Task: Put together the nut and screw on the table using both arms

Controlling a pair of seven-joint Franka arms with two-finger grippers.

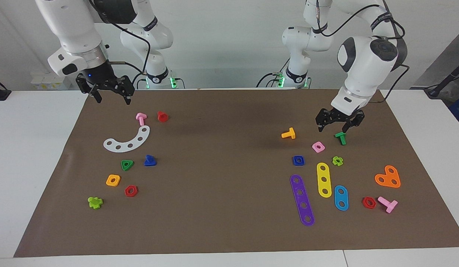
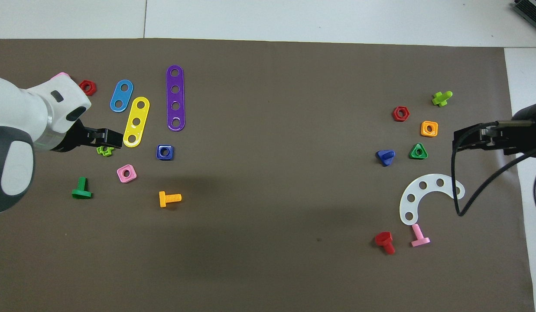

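Observation:
The blue square nut [image 1: 298,160] lies flat on the brown mat [image 1: 229,222] toward the left arm's end, beside the purple strip; it also shows in the overhead view [image 2: 164,152]. The blue screw with a triangular head [image 1: 150,160] lies toward the right arm's end beside the green triangular nut, and shows in the overhead view [image 2: 385,157]. My left gripper [image 1: 335,129] is open and empty, raised over the green screw and light green nut; the overhead view shows it too [image 2: 116,138]. My right gripper [image 1: 113,100] is open and empty, raised over the mat's edge at its own end [image 2: 457,141].
Near the blue nut lie a pink square nut [image 1: 318,147], orange screw [image 1: 288,134], green screw [image 1: 341,137], and purple [image 1: 302,200], yellow [image 1: 324,180] and blue strips [image 1: 341,197]. Near the blue screw lie a green triangular nut [image 1: 127,164], orange nut [image 1: 113,180] and white arc [image 1: 127,141].

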